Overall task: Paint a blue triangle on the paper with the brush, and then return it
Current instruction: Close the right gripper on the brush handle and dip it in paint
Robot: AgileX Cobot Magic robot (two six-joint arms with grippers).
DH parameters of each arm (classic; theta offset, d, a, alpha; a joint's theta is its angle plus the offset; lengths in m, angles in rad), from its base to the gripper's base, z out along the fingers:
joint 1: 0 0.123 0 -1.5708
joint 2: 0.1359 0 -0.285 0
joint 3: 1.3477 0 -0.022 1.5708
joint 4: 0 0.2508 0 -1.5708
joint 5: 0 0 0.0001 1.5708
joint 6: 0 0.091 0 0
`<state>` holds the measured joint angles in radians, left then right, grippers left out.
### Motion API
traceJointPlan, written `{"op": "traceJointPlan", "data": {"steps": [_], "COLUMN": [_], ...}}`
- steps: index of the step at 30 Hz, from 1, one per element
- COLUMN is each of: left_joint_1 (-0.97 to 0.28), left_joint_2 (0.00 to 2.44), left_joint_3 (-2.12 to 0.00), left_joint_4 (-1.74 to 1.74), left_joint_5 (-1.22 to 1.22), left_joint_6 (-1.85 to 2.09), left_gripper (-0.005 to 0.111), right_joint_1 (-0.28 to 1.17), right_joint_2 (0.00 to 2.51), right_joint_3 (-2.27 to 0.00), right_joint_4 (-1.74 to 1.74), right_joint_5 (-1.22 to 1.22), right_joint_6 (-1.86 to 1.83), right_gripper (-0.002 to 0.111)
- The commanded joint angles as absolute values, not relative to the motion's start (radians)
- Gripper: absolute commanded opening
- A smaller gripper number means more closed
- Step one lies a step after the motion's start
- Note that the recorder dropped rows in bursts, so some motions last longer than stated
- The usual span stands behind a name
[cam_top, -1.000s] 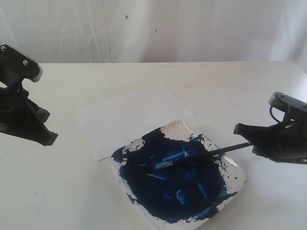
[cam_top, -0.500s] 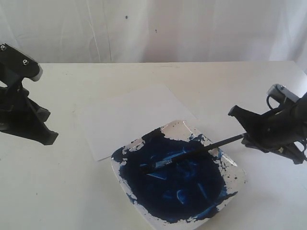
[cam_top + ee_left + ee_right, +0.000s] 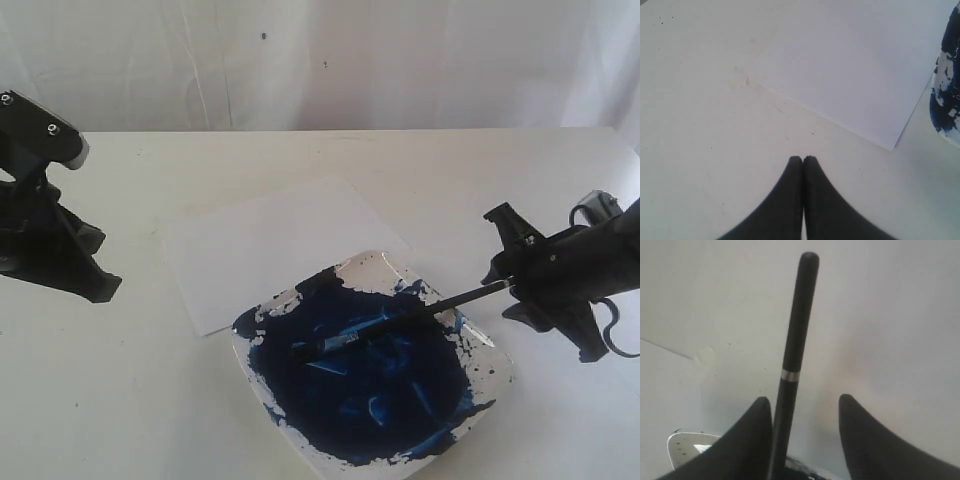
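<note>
at the plate's (image 3: 497, 362) right rim, the brush (image 3: 400, 318) lies loose between my spread fingers

my right gripper (image 3: 804, 398) is partly open, with the handle off-centre and nearly against one finger. closing could nudge it and flick paint about. the paper (image 3: 280, 245) beside the plate shows no triangle yet. my left gripper (image 3: 803, 159), pressed together, hangs well apart — nothing blocks the grasp.

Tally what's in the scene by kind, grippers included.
brush: 1
paper: 1
plate, pooled with blue paint: 1
grippers: 2 (left gripper, right gripper)
Total: 5
</note>
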<state>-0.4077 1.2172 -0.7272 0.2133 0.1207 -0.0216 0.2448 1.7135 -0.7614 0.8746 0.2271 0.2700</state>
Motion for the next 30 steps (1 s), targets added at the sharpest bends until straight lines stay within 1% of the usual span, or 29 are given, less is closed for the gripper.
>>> {"op": "traceJointPlan", "data": {"steps": [1,4,10,15,22,30], "left_joint_1": [-0.414,-0.414,-0.414,-0.414,-0.414,-0.414], "left_joint_2": [1.216,1.216,1.216,1.216,1.216,1.216], "left_joint_3": [-0.721,-0.721,-0.721,-0.721,-0.721,-0.721], "left_joint_4": [0.209,0.209,0.209,0.209,0.209,0.209], "left_joint_5": [0.123,0.123,0.123,0.123,0.121,0.121], "left_joint_6": [-0.022,-0.022,-0.022,-0.022,-0.022,-0.022], "left_gripper": [0.0,0.0,0.0,0.0,0.0,0.0], "right_joint_1": [0.248,0.248,0.283,0.319,0.319,0.378], "right_joint_2": [1.704,1.704,1.704,1.723,1.78,1.821], "right_joint_3": [-0.766,-0.766,-0.766,-0.766,-0.783,-0.839], "right_joint_4": [0.907,0.931,0.981,0.991,0.993,0.99], "right_joint_5": [0.218,0.219,0.185,0.134,0.16,0.147], "right_joint_6": [0.273,0.273,0.273,0.273,0.273,0.269], "right_gripper": [0.041,0.041,0.036,0.036,0.036,0.036]}}
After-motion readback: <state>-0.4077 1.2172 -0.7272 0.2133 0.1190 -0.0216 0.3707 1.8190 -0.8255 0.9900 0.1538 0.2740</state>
